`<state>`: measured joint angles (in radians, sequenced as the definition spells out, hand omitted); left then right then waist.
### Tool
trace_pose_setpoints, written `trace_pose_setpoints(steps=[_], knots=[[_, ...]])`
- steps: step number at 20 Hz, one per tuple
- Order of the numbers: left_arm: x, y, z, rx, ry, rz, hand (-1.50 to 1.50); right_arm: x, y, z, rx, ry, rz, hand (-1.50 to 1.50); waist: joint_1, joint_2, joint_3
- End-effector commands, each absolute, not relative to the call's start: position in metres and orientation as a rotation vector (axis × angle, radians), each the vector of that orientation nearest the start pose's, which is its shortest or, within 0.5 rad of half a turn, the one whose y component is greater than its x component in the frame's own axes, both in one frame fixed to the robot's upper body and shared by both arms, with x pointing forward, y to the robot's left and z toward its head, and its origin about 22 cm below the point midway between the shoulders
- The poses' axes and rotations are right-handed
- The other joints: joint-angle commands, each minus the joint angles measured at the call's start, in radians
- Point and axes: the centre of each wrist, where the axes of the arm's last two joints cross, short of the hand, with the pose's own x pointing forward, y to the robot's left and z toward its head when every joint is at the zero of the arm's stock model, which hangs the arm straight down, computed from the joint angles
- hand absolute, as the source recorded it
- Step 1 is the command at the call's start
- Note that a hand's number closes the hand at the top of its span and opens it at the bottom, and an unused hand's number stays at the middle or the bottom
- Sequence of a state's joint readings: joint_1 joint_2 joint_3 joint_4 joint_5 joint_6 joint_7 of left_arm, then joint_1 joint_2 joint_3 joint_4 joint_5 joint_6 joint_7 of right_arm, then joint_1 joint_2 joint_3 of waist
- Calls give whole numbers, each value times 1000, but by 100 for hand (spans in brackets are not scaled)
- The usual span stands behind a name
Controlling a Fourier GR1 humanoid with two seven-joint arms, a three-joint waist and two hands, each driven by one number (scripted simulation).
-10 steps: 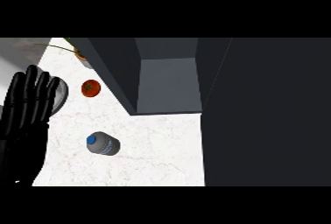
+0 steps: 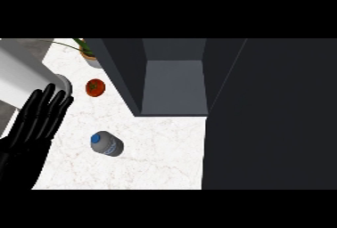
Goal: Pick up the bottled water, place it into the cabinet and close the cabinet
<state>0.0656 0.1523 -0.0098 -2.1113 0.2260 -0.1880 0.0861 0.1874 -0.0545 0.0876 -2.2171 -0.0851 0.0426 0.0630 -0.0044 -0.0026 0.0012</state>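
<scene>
The small clear plastic water bottle with a blue cap [image 2: 106,143] stands on the white marbled worktop [image 2: 158,151], free of any grasp, just right of the black left hand [image 2: 39,116], whose fingers are straight and spread, holding nothing; the right hand is out of view. A sideways brush from those fingers could tip the bottle and roll it away from the open dark grey cabinet [image 2: 174,89] beyond it. Against the earlier frame, the left hand has visibly shifted

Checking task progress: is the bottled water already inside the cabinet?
No. The bottled water stands on the counter in front of the open cabinet, untouched by the left hand.
</scene>
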Motion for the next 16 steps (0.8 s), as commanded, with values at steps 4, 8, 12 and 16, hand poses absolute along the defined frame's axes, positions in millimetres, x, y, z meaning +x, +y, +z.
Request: trace_pose_setpoints(steps=[4,8,12,16], knots=[[161,269,121,-287,-1837,-197,-150,123,-231,116,178,-1835,21,-150,3,-1,-1],[136,256,124,-273,-1831,-208,-150,107,-234,132,176,-1854,35,-150,5,-1,-1],[142,256,121,-235,-1806,-215,-150,96,-224,145,173,-1844,32,-150,4,0,-1],[147,255,109,-189,-1793,-216,-150,80,-230,139,157,-1827,58,-150,-3,0,-1]])
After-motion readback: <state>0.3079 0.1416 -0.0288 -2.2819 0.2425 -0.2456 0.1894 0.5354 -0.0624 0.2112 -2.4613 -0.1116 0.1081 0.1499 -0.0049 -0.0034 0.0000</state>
